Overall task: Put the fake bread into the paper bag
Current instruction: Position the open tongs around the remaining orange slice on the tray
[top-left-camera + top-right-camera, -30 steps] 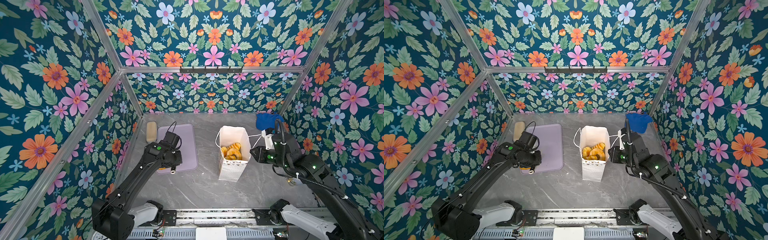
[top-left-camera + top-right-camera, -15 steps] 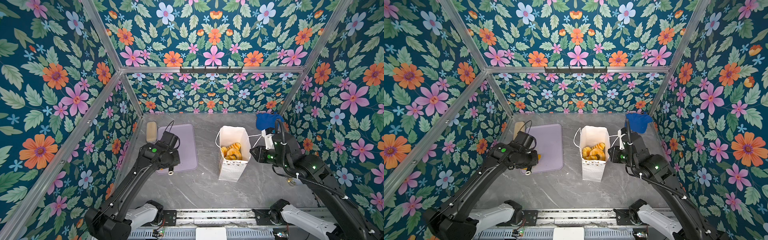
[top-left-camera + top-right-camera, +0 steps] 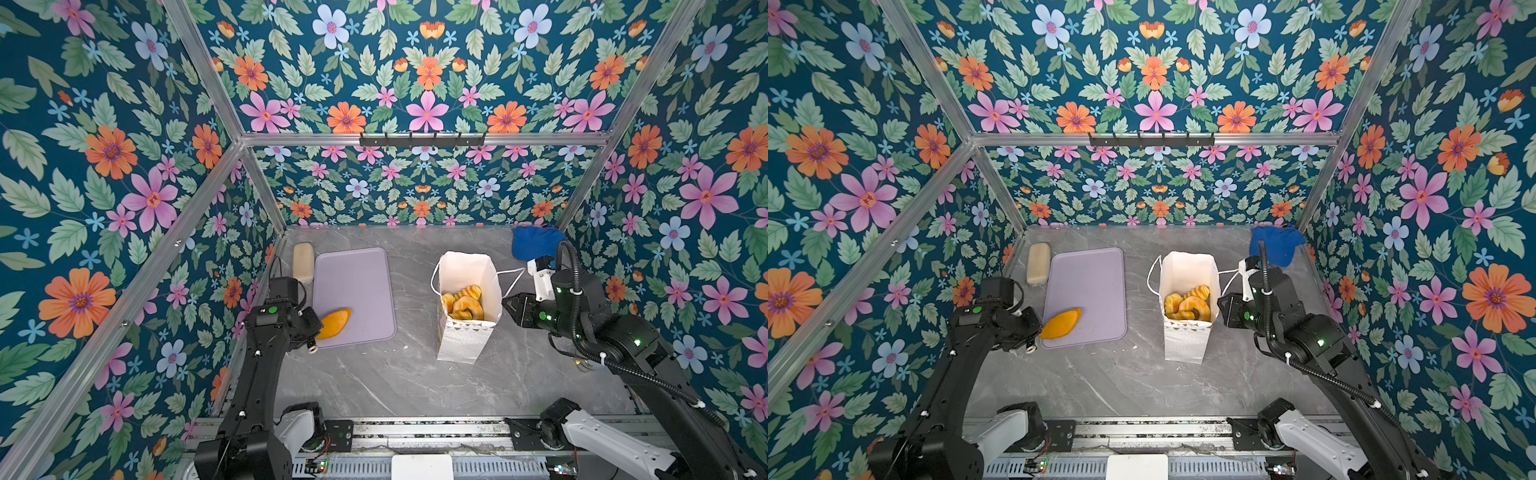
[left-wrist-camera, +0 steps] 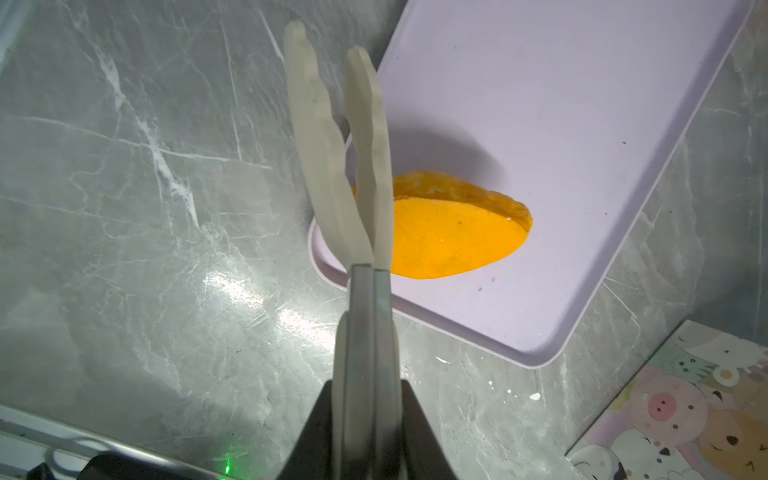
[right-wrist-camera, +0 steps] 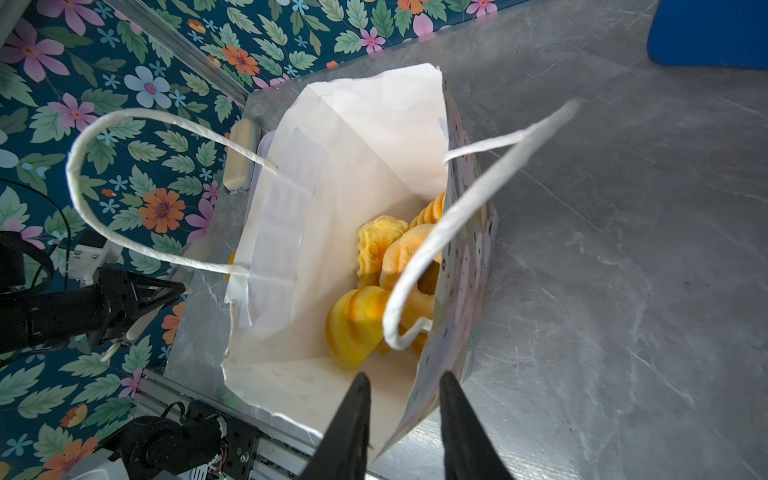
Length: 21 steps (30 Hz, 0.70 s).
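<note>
Since the left arm has drawn away toward 9 o'clock over the last second, the orange bun (image 3: 333, 323) it hid now lies bare at the lilac tray's (image 3: 353, 274) 7 o'clock corner. The left gripper (image 4: 365, 399) clamps pale tongs (image 4: 328, 166), blades narrowly apart just beside the bun. At the tray's 3 o'clock the paper bag (image 3: 465, 345), pastries (image 3: 463, 301) inside, has not shifted. The right gripper (image 5: 404, 376), at the bag's 3 o'clock, keeps a narrow gap astride its rim.

Robot lab booth: floral-print walls (image 3: 428, 112), aluminium frame (image 3: 291, 139), grey marble-look tabletop (image 3: 415, 382).
</note>
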{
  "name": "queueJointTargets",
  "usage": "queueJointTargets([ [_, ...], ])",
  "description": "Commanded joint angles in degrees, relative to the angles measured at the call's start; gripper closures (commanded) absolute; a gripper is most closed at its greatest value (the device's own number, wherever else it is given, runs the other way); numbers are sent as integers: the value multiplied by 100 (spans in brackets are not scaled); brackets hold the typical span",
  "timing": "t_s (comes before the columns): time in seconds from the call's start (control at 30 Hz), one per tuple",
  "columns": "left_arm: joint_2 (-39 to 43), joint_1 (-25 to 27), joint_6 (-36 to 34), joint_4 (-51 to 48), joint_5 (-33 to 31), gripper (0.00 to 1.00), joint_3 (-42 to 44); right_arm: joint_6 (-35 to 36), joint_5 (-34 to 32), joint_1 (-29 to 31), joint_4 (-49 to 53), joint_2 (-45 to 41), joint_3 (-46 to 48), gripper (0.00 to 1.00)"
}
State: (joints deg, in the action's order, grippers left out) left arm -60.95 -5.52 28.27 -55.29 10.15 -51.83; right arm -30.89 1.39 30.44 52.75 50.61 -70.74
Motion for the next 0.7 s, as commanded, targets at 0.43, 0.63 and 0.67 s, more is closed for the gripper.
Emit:
queueJointTargets([
  [0.43, -92, -415, -649, -139, 1250, 86, 386, 174, -70, -2, -78, -34, 38, 69],
  [0.63, -145, -399, -815, -329, 1733, 86, 283, 170, -51, 0, -138, 19, 49, 69],
  [0.67, -155, -376, -837, -324, 1857, 86, 303, 166, -51, 2, -136, 29, 43, 70],
])
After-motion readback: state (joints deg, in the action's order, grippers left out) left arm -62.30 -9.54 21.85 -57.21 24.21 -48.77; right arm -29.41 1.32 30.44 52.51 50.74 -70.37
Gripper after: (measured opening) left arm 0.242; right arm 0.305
